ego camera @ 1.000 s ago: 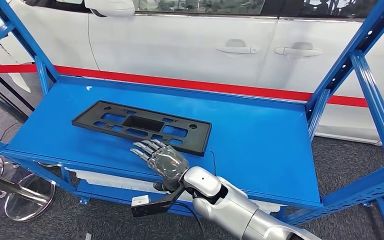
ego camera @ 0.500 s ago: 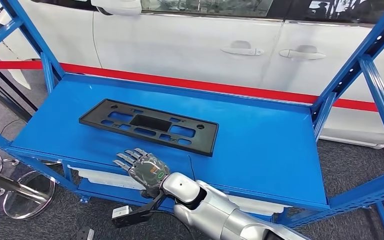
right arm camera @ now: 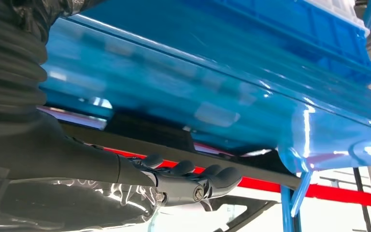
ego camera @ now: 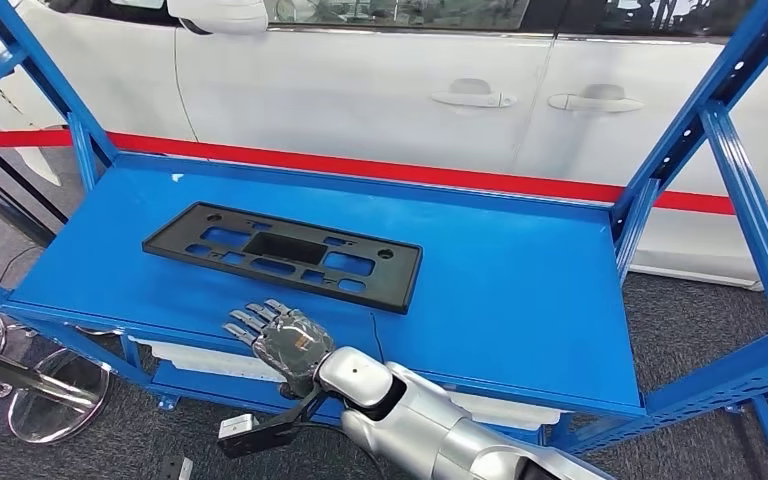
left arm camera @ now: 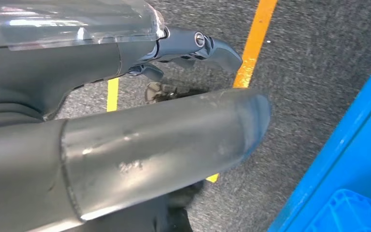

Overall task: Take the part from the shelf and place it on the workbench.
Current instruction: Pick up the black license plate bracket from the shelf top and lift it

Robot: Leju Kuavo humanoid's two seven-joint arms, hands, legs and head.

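The part [ego camera: 283,256], a flat black frame, lies mid-shelf [ego camera: 520,290], left of centre. The right hand [ego camera: 278,338] hovers at the shelf's near edge, just short of it, fingers spread, empty. It looks light, stiff, probably slick; its near long edge suits gripping

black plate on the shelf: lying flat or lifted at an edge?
Flat. In the head view the black plate lies level on the blue shelf, no edge raised; the right hand sits at the shelf's front edge, apart from it.
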